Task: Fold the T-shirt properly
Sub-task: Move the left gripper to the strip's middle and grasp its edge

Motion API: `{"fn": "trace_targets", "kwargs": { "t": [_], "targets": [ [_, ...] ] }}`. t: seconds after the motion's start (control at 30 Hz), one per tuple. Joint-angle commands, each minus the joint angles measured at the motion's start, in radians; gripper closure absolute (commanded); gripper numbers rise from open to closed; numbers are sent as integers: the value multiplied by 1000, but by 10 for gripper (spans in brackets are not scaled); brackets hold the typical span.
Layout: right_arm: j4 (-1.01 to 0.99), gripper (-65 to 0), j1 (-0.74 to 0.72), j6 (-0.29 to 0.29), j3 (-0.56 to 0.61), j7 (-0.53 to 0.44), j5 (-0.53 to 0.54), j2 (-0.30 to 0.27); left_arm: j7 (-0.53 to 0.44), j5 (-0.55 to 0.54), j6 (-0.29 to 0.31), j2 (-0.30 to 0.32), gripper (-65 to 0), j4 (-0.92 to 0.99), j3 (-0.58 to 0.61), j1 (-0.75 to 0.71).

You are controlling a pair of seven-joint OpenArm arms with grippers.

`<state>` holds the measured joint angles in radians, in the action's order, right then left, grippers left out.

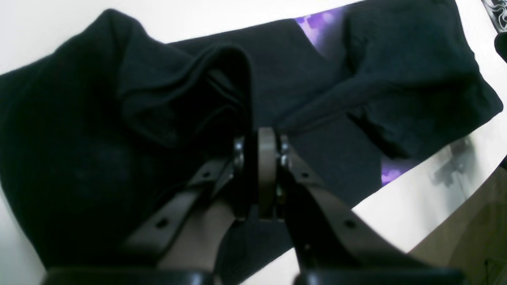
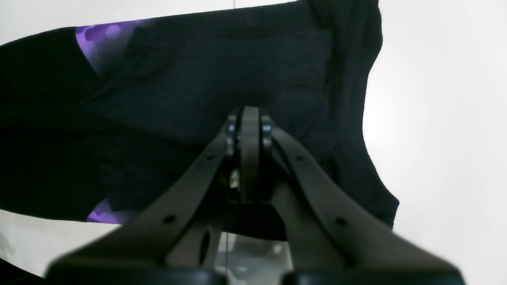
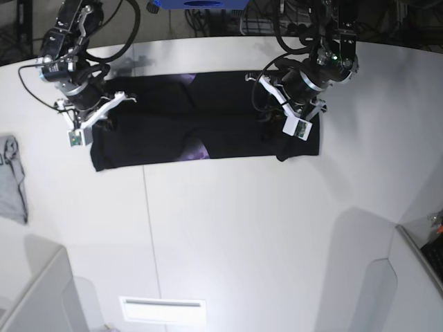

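The black T-shirt (image 3: 214, 124) lies folded into a long band across the far half of the white table, with purple print showing at two spots. At its right end in the base view, my left gripper (image 3: 275, 105) is raised above the table. In the left wrist view the left gripper (image 1: 255, 158) is shut, with a raised fold of the T-shirt (image 1: 178, 91) bunched into its jaws. My right gripper (image 3: 102, 111) is at the band's left end. In the right wrist view the right gripper (image 2: 249, 130) is shut over the T-shirt (image 2: 190, 79), and no cloth shows between its pads.
A small grey garment (image 3: 12, 181) lies at the table's left edge. The table's (image 3: 228, 228) curved edge runs along the far side. Cables and a blue object (image 3: 201, 3) sit behind the far edge.
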<state>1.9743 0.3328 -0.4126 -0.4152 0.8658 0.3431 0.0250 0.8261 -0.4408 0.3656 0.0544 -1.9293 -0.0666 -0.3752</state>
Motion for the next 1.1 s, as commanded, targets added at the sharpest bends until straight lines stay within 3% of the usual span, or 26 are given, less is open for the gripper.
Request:
{"fn": "trace_targets", "kwargs": {
  "t": [0.0,0.23,1.07],
  "targets": [
    [12,0,-7,-6,-4,-18,14,-4,-23,-11,3,-4,0,-20,11,8],
    [12,0,-7,-6,-4,-18,14,-4,-23,-13,-78,-3,0,-22,101,14],
    [-7,0,-14,-6,-6,-23,14,-4,-21,-14,-79,-54,0,-14,198,48]
  ]
}}
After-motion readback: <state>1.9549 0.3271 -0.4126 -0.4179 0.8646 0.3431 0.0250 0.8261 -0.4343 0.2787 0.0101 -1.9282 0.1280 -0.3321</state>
